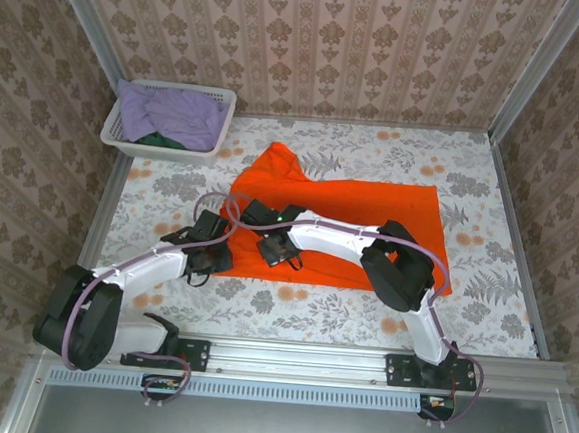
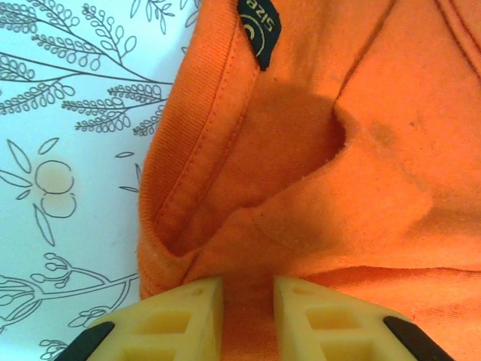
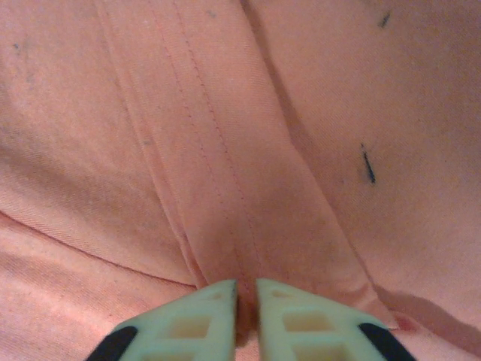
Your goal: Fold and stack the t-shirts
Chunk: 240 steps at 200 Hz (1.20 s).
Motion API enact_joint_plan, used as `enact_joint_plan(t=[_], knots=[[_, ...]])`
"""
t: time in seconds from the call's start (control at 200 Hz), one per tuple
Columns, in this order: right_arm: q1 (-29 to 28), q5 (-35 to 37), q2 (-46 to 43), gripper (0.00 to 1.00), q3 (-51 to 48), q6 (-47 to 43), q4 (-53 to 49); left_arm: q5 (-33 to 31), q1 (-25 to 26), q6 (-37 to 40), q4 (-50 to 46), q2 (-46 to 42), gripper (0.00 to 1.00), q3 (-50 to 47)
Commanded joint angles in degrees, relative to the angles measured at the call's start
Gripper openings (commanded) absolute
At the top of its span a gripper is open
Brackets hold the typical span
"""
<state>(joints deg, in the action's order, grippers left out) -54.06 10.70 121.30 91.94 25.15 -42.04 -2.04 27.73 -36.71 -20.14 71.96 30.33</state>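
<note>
I see the orange shirt [image 1: 370, 218] spread mid-frame on the counter [image 1: 494, 293]. My left pincer [image 2: 249, 308] is partly open around cloth just below its collar, and my right pincer [image 3: 246, 304] is clamped tight on a stitched fold. At upper left, the basket [image 1: 223, 99] holds a lavender shirt [image 1: 177, 112] and a green shirt [image 1: 160, 140].

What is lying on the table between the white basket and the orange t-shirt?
Nothing. In the top external view that stretch is bare floral tablecloth, from the white basket to the orange t-shirt.
</note>
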Motion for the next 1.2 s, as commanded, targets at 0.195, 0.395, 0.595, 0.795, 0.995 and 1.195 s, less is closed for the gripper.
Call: enact_joint_plan(t=[0.195,0.395,0.595,0.795,0.995,1.195], knots=[[1.5,-4.7,-0.7,0.01,-0.1,0.4,0.6,-3.5,0.2,-1.1,-2.4,-0.5,0.25,-0.7],[4.8,-8.7,-2.7,0.0,-2.0,1.7,2.4,-4.1,0.3,-1.2,-2.4,-0.7,0.25,-0.8],[8.2,-11.5,-3.2,0.0,-2.5,1.9,2.8,-4.7,0.3,-1.3,-2.7,-0.7,0.25,-0.8],[12.1,-16.2,-3.2,0.0,-3.3,3.1,4.7,-5.3,0.6,-1.3,-2.9,-0.8,0.25,-0.7],[15.3,-18.7,-2.4,0.0,-3.2,3.9,5.0,-5.9,0.8,-1.4,-3.1,-1.1,0.25,-0.7],[17.1,-19.1,-1.6,0.0,-2.1,3.8,4.1,-6.5,1.1,-1.6,-3.3,-1.0,0.25,-0.6]])
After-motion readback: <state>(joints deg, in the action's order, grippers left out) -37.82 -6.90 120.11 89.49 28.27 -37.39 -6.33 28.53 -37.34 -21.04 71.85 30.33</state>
